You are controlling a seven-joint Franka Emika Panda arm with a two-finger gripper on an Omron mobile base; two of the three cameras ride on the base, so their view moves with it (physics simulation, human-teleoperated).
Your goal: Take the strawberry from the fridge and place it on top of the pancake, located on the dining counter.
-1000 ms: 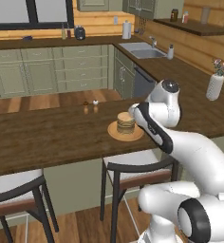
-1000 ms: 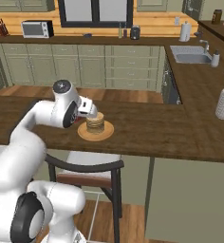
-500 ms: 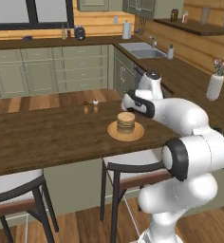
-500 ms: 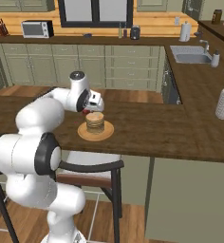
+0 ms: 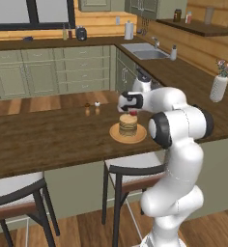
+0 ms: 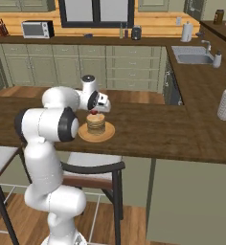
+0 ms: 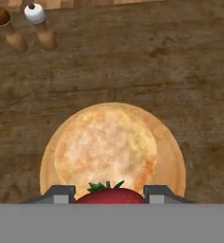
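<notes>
My gripper [image 7: 107, 194] is shut on the strawberry [image 7: 111, 194], a small red fruit with green leaves, held between the two fingertips [image 7: 60, 193]. It hangs just above the near edge of the pancake [image 7: 106, 146], a tan stack on a round plate [image 7: 172, 163]. From the left base camera the strawberry [image 5: 133, 113] sits right over the pancake [image 5: 128, 125] with the gripper [image 5: 132, 109] above it. From the right, the strawberry [image 6: 93, 113] tops the pancake [image 6: 96, 125] on the dining counter [image 6: 148, 129]. The fridge is out of view.
Two small shakers [image 7: 34, 14] [image 5: 96, 104] stand on the counter beyond the plate. A white vase [image 5: 219, 86] is at the counter's right end. Stools [image 5: 131, 170] stand under the near edge. The sink [image 6: 192, 58] lies behind.
The arm has swung up and straightened from its low bent pose. The gripper stays over the pancake with the strawberry in it.
</notes>
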